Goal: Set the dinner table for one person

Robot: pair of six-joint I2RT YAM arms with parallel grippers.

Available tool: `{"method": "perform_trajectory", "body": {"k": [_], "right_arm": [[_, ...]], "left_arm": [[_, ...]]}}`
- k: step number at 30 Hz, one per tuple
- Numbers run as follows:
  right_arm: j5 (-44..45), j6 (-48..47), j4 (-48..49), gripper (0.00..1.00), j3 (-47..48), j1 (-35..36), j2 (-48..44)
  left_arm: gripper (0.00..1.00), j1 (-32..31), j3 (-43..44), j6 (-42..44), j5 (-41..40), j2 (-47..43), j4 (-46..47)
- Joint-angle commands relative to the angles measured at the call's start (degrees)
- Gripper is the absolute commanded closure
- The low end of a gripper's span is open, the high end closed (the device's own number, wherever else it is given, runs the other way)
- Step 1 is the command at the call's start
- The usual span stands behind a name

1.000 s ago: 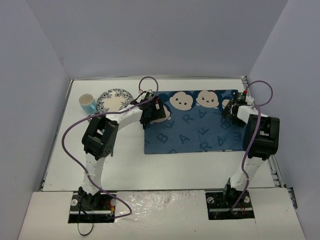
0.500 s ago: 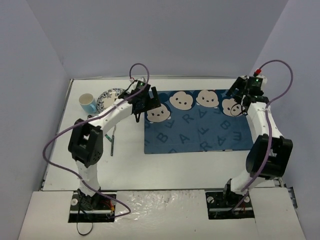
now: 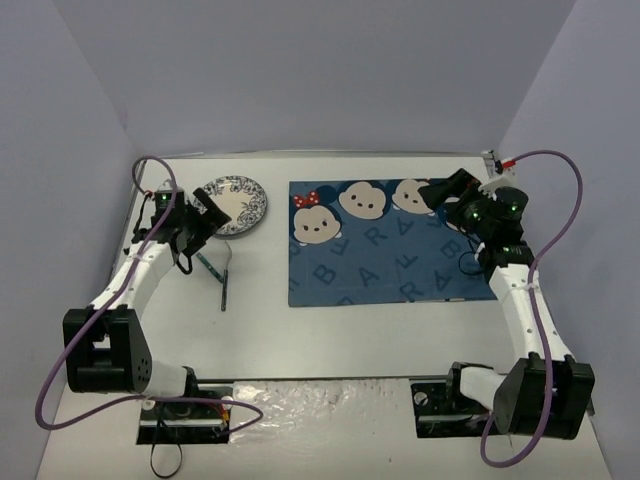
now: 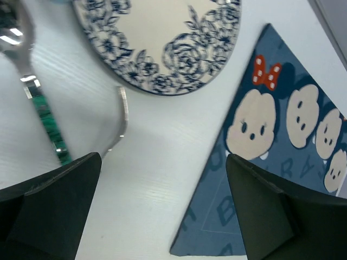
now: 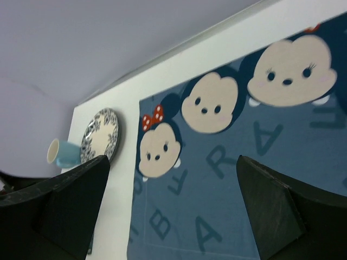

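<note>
At the far left of the table (image 3: 330, 330), the left arm (image 3: 135, 275) reaches to the plate (image 3: 240, 200). The left fingers (image 4: 49, 206) are spread wide with nothing between them. In the left wrist view they frame bare white tabletop, with the plate's blue floral rim just beyond. A spoon (image 4: 32, 81) with a green handle lies beside the plate, and a second metal utensil (image 4: 122, 116) lies close to it; both are on the table and neither is gripped.

The blue placemat (image 3: 390, 250) lies flat on the far right half of the table, apart from the plate, with its row of cartoon faces along the far edge. The right arm (image 3: 525, 300) stretches up the right side. The right fingers (image 5: 271, 206) are over the placemat's far right corner, also held wide and empty, pointing left across the faces. The right wrist view shows a light blue cup (image 5: 60, 153) just left of the plate; in the top view the left arm's wrist hides it.

The table itself is the large white surface under everything, walled on three sides, with both arm bases at its near edge.
</note>
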Motion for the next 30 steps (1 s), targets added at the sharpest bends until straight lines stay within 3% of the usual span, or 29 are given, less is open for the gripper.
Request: {"method": "perform_trajectory", "body": {"k": [1, 9, 13, 18, 22, 25, 30], "right_arm": [[-6.62, 2.86, 10.12, 0.0, -3.43, 3.07, -0.83], [3.81, 5.06, 13.73, 0.04, 1.59, 19.07, 9.91], [5.24, 6.1, 15.86, 0.05, 5.32, 24.84, 16.35], [5.5, 5.59, 16.3, 0.05, 6.55, 27.77, 19.35], [5.68, 5.35, 16.1, 0.05, 5.34, 28.11, 18.89], [5.96, 4.25, 14.69, 0.05, 4.33, 28.09, 17.19], [6.27, 3.64, 12.36, 0.05, 2.32, 27.64, 13.05]], "left_arm": [[0.03, 3.08, -1.92, 0.01, 4.21, -2.15, 9.5], [0.03, 3.63, 2.3, 3.66, -1.12, -1.79, 1.57], [0.03, 3.52, 1.1, 0.78, -3.17, -0.65, 2.67], [0.06, 2.07, -0.44, -5.76, -5.44, 3.02, 7.2], [0.09, -3.61, 2.04, -8.29, -8.68, 4.99, 8.47], [0.09, -9.24, 3.82, -13.64, -13.03, 7.43, 9.7], [0.09, -13.24, 1.19, -25.54, -19.39, 10.64, 13.58]]}}
